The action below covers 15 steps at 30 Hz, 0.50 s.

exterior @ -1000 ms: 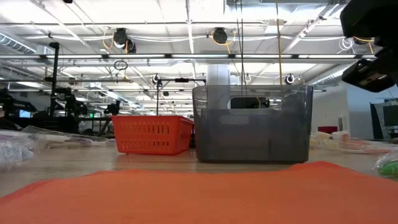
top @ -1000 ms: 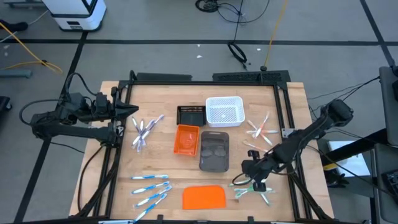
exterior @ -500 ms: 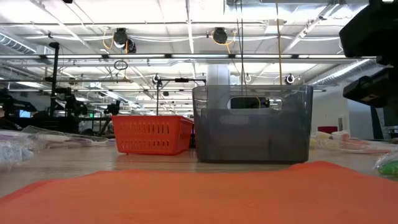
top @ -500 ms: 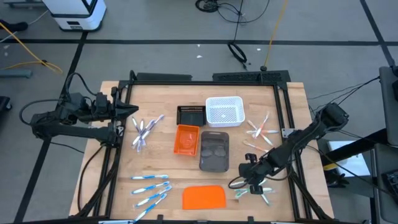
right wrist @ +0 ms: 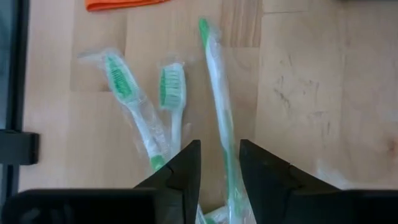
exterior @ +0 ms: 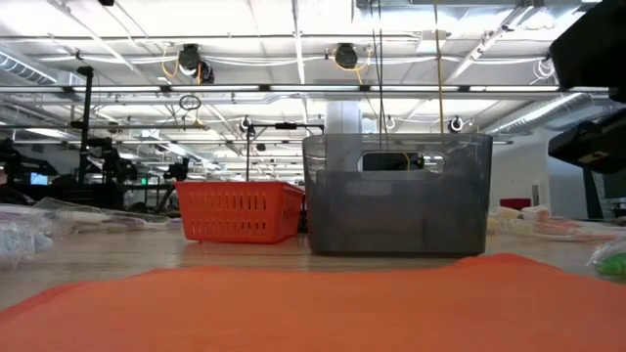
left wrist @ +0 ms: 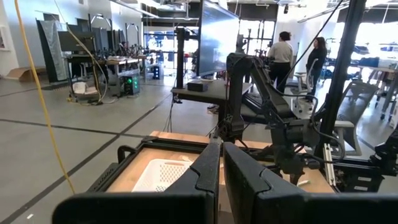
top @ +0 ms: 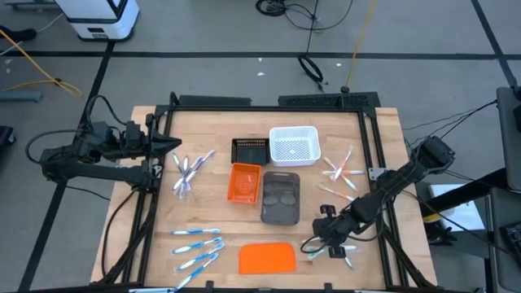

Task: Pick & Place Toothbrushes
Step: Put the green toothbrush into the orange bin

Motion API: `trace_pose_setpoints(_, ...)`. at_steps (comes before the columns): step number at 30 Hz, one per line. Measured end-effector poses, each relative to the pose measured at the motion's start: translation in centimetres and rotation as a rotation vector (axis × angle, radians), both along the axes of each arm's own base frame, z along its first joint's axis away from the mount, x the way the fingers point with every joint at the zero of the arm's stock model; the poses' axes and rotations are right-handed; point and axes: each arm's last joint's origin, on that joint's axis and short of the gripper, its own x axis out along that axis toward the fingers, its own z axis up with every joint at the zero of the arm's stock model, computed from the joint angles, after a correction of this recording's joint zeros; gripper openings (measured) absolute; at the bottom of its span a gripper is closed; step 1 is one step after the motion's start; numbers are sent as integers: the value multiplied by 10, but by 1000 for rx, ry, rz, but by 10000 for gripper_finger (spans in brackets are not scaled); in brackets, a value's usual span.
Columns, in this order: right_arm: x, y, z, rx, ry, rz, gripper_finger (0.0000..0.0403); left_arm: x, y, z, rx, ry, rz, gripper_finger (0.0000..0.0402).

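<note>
Seen from above: right gripper (top: pixel 326 234) low over the green toothbrushes (top: pixel 340 251) near the table's (top: pixel 212 130) front right corner, beside the orange slab (top: pixel 268 258); left gripper (top: pixel 172 145) parked at the left edge, just beside the purple toothbrushes (top: pixel 189 171). Also blue toothbrushes (top: pixel 198 247) front left, pink toothbrushes (top: pixel 341 174) by the right edge, and orange tray (top: pixel 243 182), grey tray (top: pixel 281 198), black tray (top: pixel 250 150) and white tray (top: pixel 293 146) clustered mid-table.

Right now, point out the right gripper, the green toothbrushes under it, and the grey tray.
right gripper (top: pixel 326 238), high view, between its fingertips.
green toothbrushes (right wrist: pixel 217 93), right wrist view, on the longest brush's handle.
grey tray (top: pixel 281 198), high view, on its floor.
</note>
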Motion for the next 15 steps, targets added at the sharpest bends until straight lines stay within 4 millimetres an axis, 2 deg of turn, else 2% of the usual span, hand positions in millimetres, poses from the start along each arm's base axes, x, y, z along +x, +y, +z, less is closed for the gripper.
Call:
trace_pose_setpoints(5, 1, 1, -7, -20, 19, 6, 95, 0, 0, 0, 0, 0, 0, 24)
trace_pose_setpoints(15, 2, 1, -6, -18, 12, 4, 92, 0, 0, 0, 0, 2, -1, 24)
